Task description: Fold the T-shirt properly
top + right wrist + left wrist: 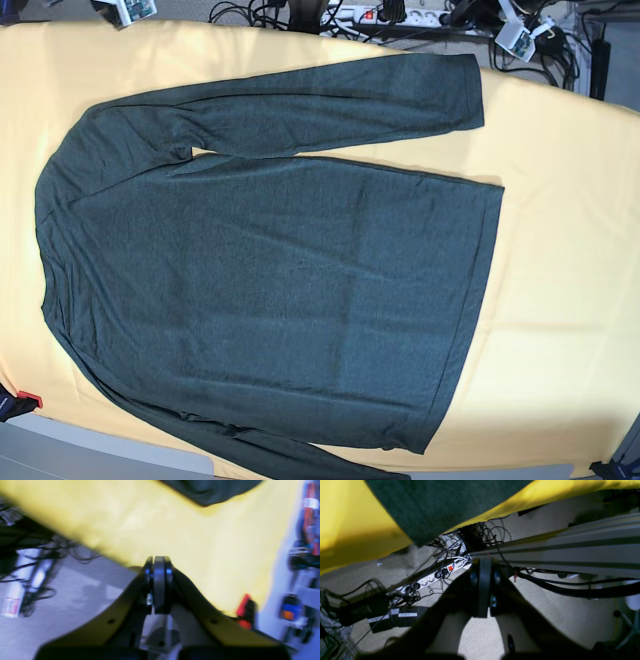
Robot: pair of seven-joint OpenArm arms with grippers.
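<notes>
The T-shirt (270, 280) is spread flat on the yellow desk (570, 250), neck to the left. The left pincer (483, 590) and right pincer (160, 585) are pressed together, nothing pinched.

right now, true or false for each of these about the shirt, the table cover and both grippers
1. The T-shirt lies spread flat, unfolded. True.
2. The shirt's neck end points toward the right of the base view. False: the shoulders are at the left and the bottom hem at the right.
3. The left gripper is shut with nothing between its fingers. True.
4. The right gripper is clamped on a sleeve. False: it is shut on nothing, with the shirt apart from it at the top of its view.
5. The table cover under the shirt is blue. False: it is yellow.
</notes>
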